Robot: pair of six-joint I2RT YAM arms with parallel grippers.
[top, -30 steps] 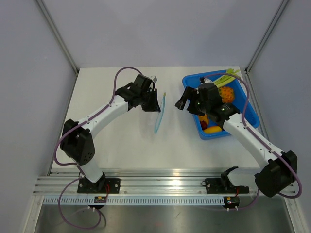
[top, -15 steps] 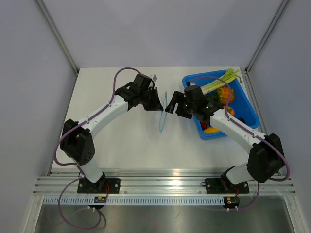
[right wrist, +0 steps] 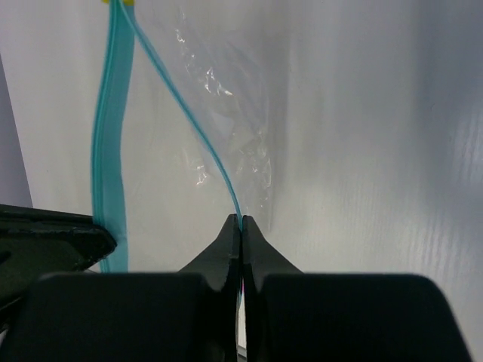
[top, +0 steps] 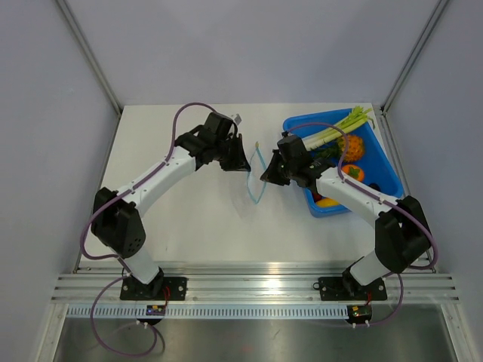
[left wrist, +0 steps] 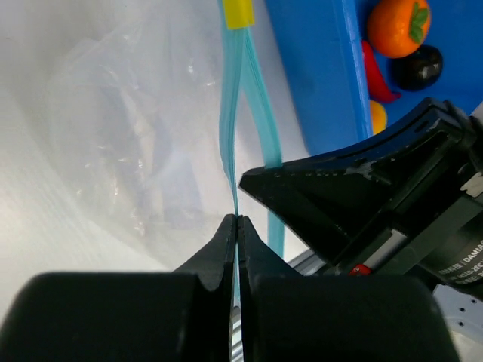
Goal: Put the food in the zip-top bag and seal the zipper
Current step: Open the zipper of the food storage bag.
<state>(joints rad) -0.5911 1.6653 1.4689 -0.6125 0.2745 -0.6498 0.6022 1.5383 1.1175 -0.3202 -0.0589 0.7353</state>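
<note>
The clear zip-top bag (top: 255, 179) hangs between the two arms at mid-table, its mouth parted. My left gripper (top: 244, 167) is shut on one blue-green zipper strip (left wrist: 229, 128), pinched at the tips (left wrist: 237, 219). My right gripper (top: 265, 176) is shut on the other zipper strip (right wrist: 215, 162) at its tips (right wrist: 240, 219). The crinkly bag film (right wrist: 226, 90) shows nothing inside. The food lies in the blue tray (top: 388, 172): a lumpy orange cluster (top: 349, 145), a yellow piece (top: 327, 201) and a red chili (left wrist: 377, 75).
The tray also holds a green-white leek (top: 336, 130), a round orange fruit with a green top (left wrist: 396, 26) and a dark round piece (left wrist: 419, 66). A yellow tab (left wrist: 239, 11) ends the zipper. The aluminium rail (top: 249, 288) runs along the near edge.
My right arm swung left from the tray to the bag and shut on the zipper strip. The bag's mouth has parted. The left gripper kept its grip.
</note>
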